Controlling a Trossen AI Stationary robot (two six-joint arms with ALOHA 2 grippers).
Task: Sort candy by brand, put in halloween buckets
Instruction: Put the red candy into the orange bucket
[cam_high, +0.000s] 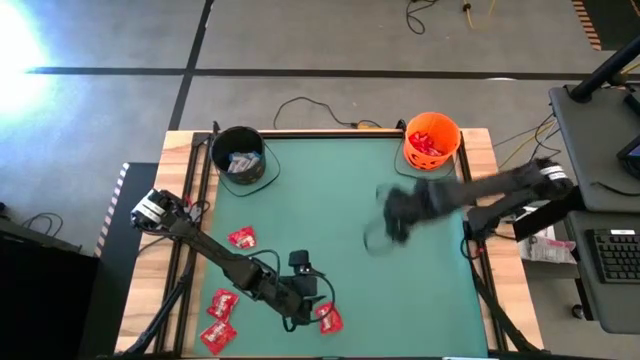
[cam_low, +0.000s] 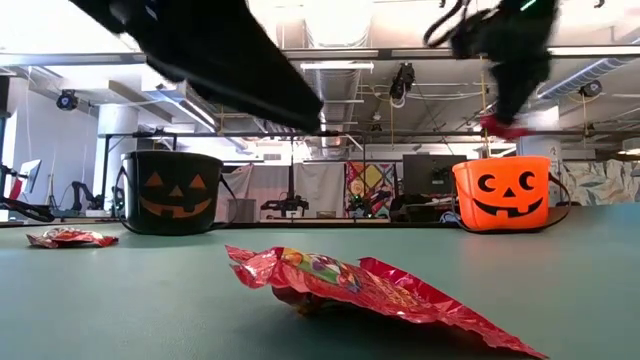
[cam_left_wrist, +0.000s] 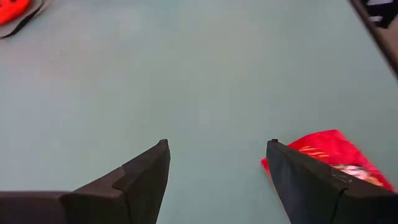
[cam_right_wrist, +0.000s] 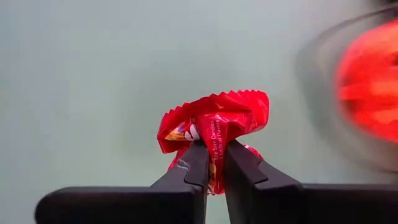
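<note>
right gripper (cam_right_wrist: 214, 163): up off the green table (cam_high: 330, 195), in the far right part, near the orange bucket (cam_high: 432, 138); fingers pinching a crumpled red packet (cam_right_wrist: 212, 122).
left gripper (cam_left_wrist: 217, 162): low over the near edge of the table, about mid-width; fingers spread wide with nothing between them, a red packet (cam_left_wrist: 333, 155) just beside one finger.
orange bucket: far right corner of the table, red packets inside.
black bucket (cam_high: 238, 155): far left corner, pale wrapped candy inside.
loose candy: red packets only; one (cam_high: 241, 238) on the left side of the table, two (cam_high: 221, 302) (cam_high: 216, 335) at the near left corner, one (cam_high: 329, 318) at the near edge by the left gripper.
low view: a red packet (cam_low: 375, 290) lies flat close to the camera, another (cam_low: 70, 237) lies in front of the black bucket.
</note>
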